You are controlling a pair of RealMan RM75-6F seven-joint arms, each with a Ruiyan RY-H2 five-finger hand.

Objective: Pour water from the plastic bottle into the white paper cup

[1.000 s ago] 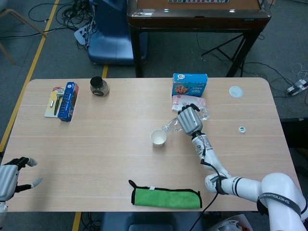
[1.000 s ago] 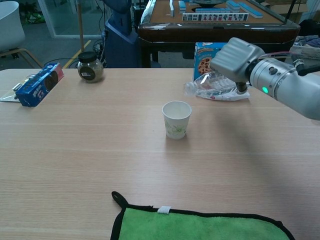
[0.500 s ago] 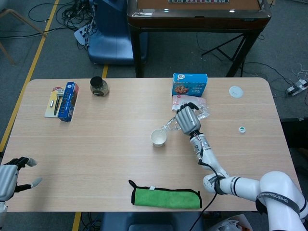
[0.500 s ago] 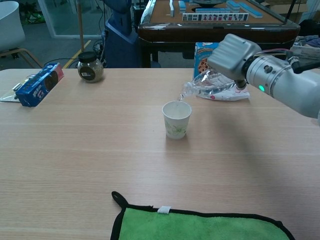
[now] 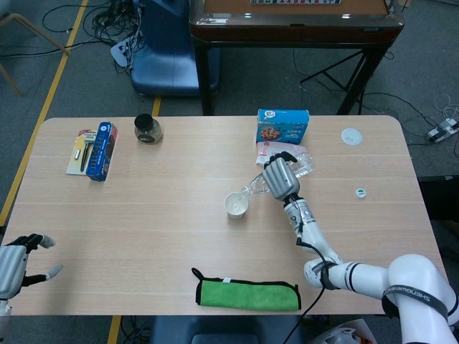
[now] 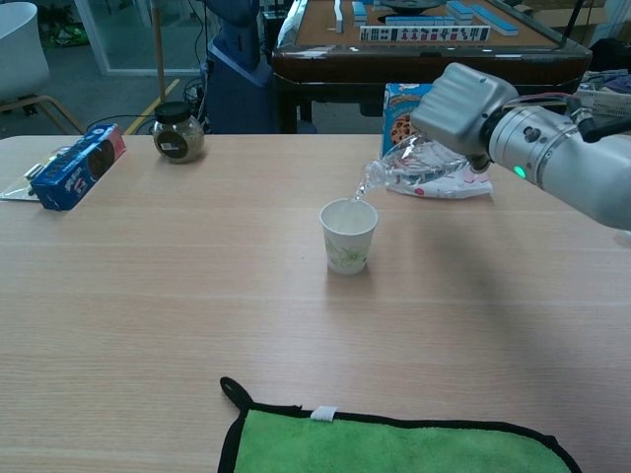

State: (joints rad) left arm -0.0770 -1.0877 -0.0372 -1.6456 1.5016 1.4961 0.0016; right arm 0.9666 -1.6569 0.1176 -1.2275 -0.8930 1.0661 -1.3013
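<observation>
A white paper cup (image 6: 349, 235) (image 5: 236, 206) stands upright near the table's middle. My right hand (image 6: 463, 106) (image 5: 280, 178) grips a clear plastic bottle (image 6: 404, 164) (image 5: 259, 186) and holds it tilted, neck down to the left. The bottle's mouth hangs just above the cup's right rim, and a thin stream of water runs from it into the cup. My left hand (image 5: 14, 264) hovers over the table's near left corner, fingers spread, holding nothing.
A blue cookie box (image 6: 402, 104) and a pink packet (image 6: 444, 187) lie behind the bottle. A green cloth (image 6: 394, 443) lies at the front edge. A jar (image 6: 178, 131) and a blue box (image 6: 79, 166) sit far left. A white lid (image 5: 351, 136) and a small cap (image 5: 361, 191) lie at the right.
My right hand has tipped the bottle further and brought its mouth over the cup's rim; water now flows into the cup. The left hand has not moved.
</observation>
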